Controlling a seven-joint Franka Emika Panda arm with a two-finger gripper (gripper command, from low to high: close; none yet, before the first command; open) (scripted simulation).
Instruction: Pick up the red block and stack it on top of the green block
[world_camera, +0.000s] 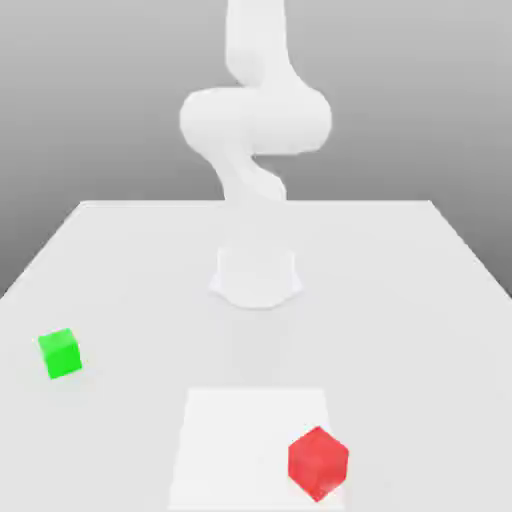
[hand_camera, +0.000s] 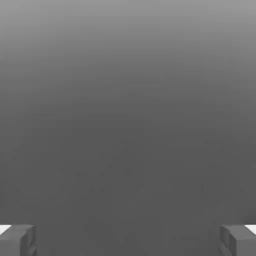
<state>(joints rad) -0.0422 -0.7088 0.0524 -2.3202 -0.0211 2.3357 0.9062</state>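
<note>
Listing contents of one simulated workspace: a white table (world_camera: 400, 300) under a plain grey backdrop, carrying one arm and two blocks. Item one, the arm (world_camera: 255, 120), white, rising from a round base (world_camera: 256, 278) near the table's middle and bending upward out of the exterior view's upper edge; its hand does not appear in that view. Item two, the red block (world_camera: 318, 463), resting on the table toward the exterior view's lower right, turned so that one corner faces the camera, and lying on the right portion of a brighter white rectangular patch (world_camera: 235, 440) on the tabletop. Item three, the green block (world_camera: 60, 353), smaller in the picture, resting on the table at the exterior view's left, well apart from the red block and from the arm's base. Both blocks sit alone, nothing touching either. Item four, the gripper (hand_camera: 128, 240), seen only from the hand view: two grey fingertips (hand_camera: 17, 240) at opposite margins of the picture, spread wide apart with nothing between them. Beyond the fingertips the hand view shows only an even grey gradient; neither block appears there.
</note>
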